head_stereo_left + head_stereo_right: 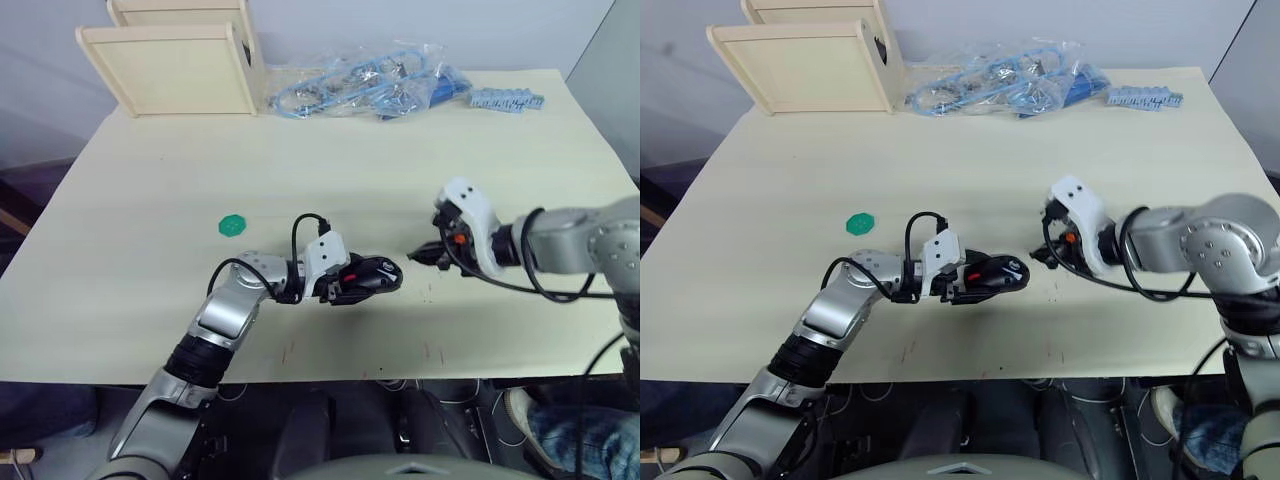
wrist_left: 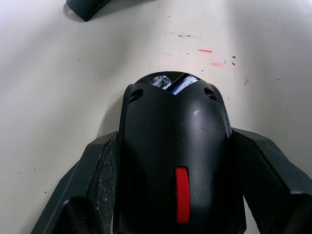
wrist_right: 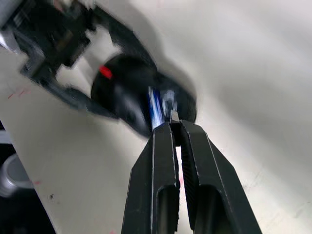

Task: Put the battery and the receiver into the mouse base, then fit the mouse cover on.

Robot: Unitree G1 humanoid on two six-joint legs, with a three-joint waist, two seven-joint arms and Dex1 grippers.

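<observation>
My left gripper is shut on the mouse base, a black oval body with a red wheel, held low over the table's front middle. The blue battery lies in the recess at the base's far end. My right gripper reaches in from the right, its tips just short of that open end. Its fingers are closed on a small grey piece, the receiver, right beside the battery. The mouse cover is out of view.
A green round disc lies left of the mouse. Two pale wooden boxes stand at the back left. A clear bag of blue parts and a loose blue strip lie along the far edge of the table.
</observation>
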